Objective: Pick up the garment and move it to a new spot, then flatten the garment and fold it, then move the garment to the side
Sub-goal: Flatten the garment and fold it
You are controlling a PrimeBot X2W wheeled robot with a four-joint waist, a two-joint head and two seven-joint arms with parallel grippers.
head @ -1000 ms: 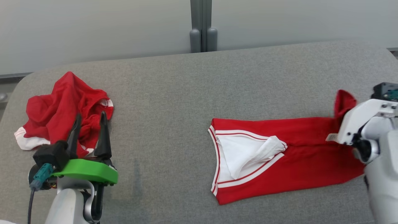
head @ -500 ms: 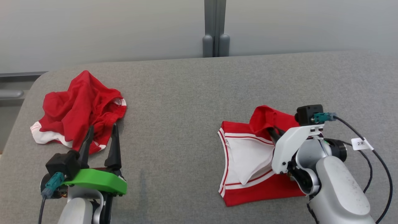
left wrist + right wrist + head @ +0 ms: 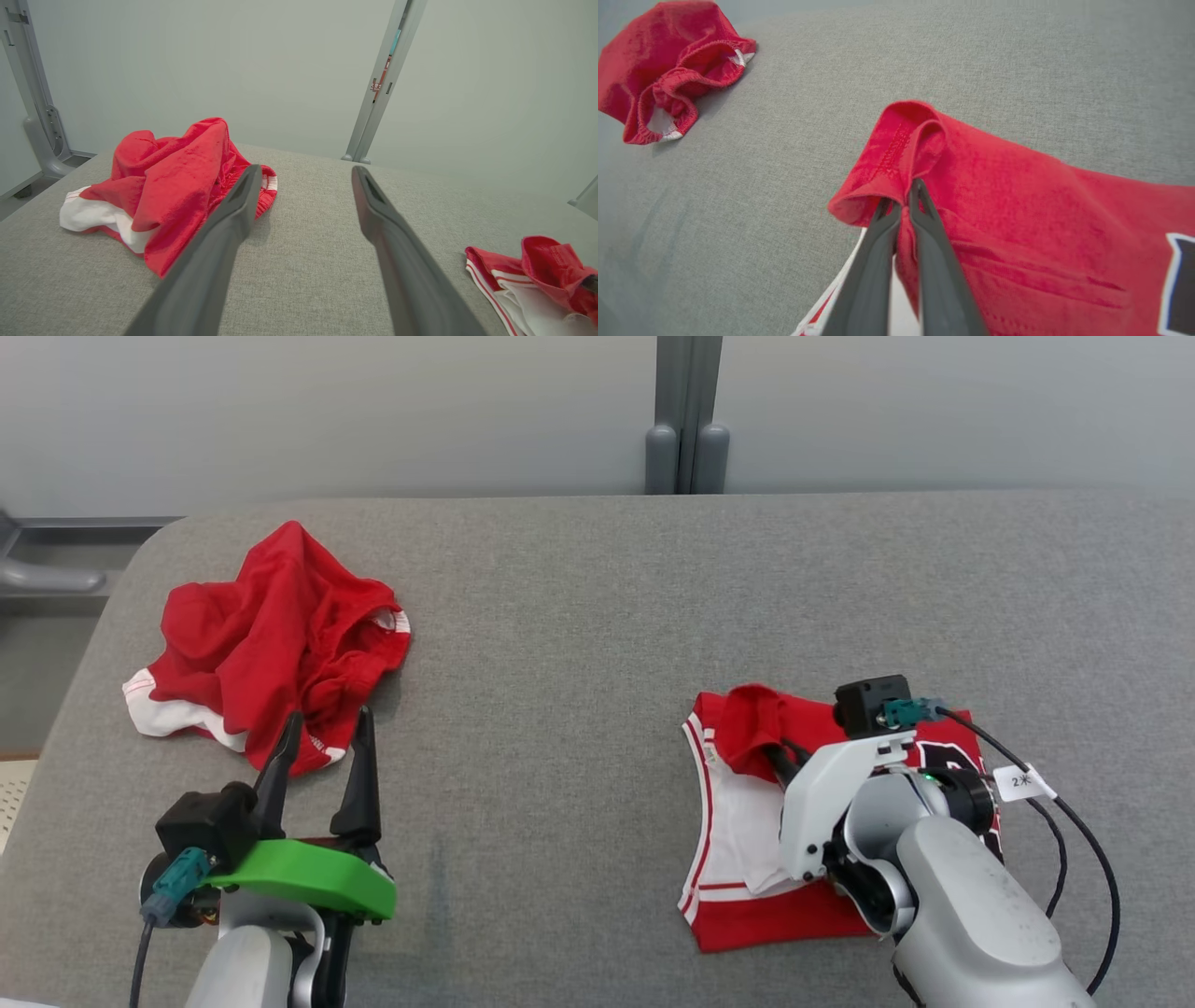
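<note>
In right tool (image 3: 903, 199), folded red garment (image 3: 1008, 186)

A white tag (image 3: 1024, 782) on the black cable (image 3: 971, 735), right of centre in the head view, reads "2" followed by a star-like mark. The dark print (image 3: 1183, 284) on the red shirt (image 3: 775, 919) and small stickers (image 3: 384, 74) on the post (image 3: 373, 112) cannot be read.

Your red garment (image 3: 766, 919), white panel and striped trim at its left end, half-folded on the grey surface's (image 3: 579, 644) right side, one red edge raised, doubled leftward
</note>
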